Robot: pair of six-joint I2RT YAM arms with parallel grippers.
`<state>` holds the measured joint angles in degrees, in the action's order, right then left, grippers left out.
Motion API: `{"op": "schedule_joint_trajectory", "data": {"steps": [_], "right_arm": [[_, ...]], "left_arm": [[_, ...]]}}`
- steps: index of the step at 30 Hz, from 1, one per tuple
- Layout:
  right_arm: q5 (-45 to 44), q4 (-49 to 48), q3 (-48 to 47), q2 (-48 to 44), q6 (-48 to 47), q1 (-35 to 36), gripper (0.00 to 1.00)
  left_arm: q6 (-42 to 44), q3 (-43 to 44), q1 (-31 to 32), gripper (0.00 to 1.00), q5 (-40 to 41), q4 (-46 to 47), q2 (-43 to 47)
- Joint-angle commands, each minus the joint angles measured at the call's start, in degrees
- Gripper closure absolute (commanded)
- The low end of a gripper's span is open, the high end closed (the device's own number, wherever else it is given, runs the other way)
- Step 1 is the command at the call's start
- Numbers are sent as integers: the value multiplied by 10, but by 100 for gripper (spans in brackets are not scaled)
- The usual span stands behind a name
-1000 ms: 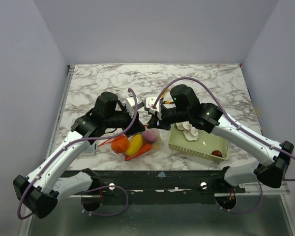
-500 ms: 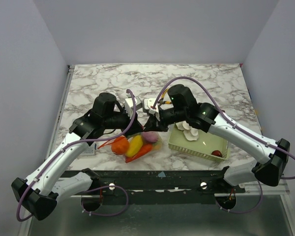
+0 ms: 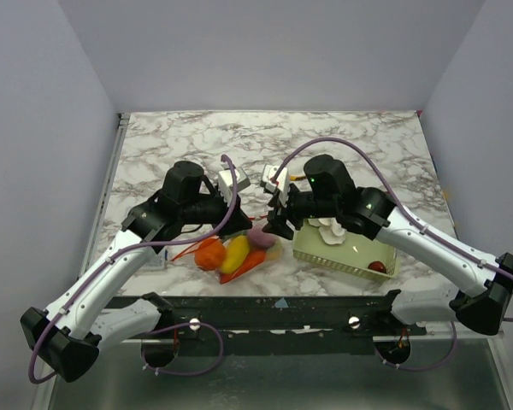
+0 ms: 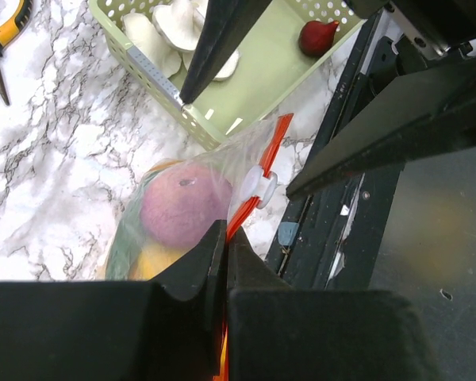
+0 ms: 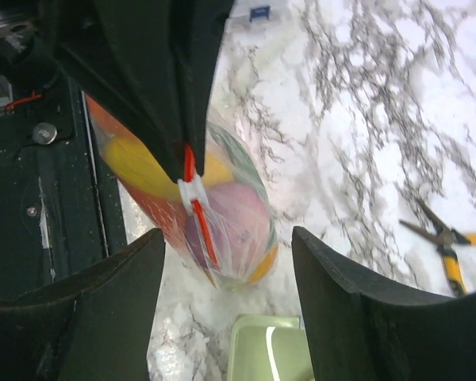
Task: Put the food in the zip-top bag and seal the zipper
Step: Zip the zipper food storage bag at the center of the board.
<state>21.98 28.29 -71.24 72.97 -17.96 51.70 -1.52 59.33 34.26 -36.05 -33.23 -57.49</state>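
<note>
Pinching one end of the zipper (image 4: pixel 274 143), the left claw (image 4: pixel 226 238) is clenched on the red-orange strip. This probably keeps the mouth of the zip-top bag (image 4: pixel 222 151) lifted and the strip running straight for sealing. The bag sits on the bench (image 3: pixel 239 137) near its front edge, just beside the pale green basket (image 4: pixel 254 87). It holds a purple piece (image 4: pixel 186 206), a yellow piece (image 3: pixel 233 253) and an orange piece (image 3: pixel 209 252). The right claw (image 5: pixel 226 234) is released, its fingers spread wide over the white slider (image 5: pixel 192 193) and gripping nothing. Whether the strip is fully closed I cannot tell. A red piece (image 4: pixel 317 36), perhaps a fruit, lies in the basket beside white bulbs (image 4: pixel 170 28), so the filling may be unfinished.
</note>
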Motion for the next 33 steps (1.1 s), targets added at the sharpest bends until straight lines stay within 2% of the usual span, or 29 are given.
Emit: {"op": "schedule_joint_trajectory", "data": {"steps": [1,6,11,16,19,21,23,24,25,29,30,32,33], "right_arm": [[-73,77,-28,-18,37,3,32],[-25,90,-22,-27,1,3,36],[-4,134,-84,35,-26,3,45],[18,118,-101,63,-41,3,53],[20,117,-107,69,-47,3,62],[20,121,-108,70,-55,3,72],[21,113,-101,64,-59,3,85],[20,102,-93,60,-57,4,97],[14,89,-86,53,-49,4,100],[0,29,-42,28,-12,3,100],[-5,17,-33,22,-4,3,100],[-14,-6,-14,13,12,4,100],[-10,-16,-4,10,18,4,100]], "left_arm": [[5,9,3,100,-4,23,-4],[5,9,3,100,-2,22,-5],[3,8,3,100,-10,24,-4],[0,9,3,100,-18,26,-2],[0,6,3,100,-17,29,1],[0,6,3,100,-16,28,0],[-1,7,3,100,-18,29,-1],[-2,8,4,100,-19,28,-1],[-3,9,3,100,-20,29,-1],[-8,6,3,100,-20,36,1],[-11,6,3,99,-19,36,-1],[-15,11,3,78,-21,35,-6],[-17,12,2,72,-25,37,-9]]}}
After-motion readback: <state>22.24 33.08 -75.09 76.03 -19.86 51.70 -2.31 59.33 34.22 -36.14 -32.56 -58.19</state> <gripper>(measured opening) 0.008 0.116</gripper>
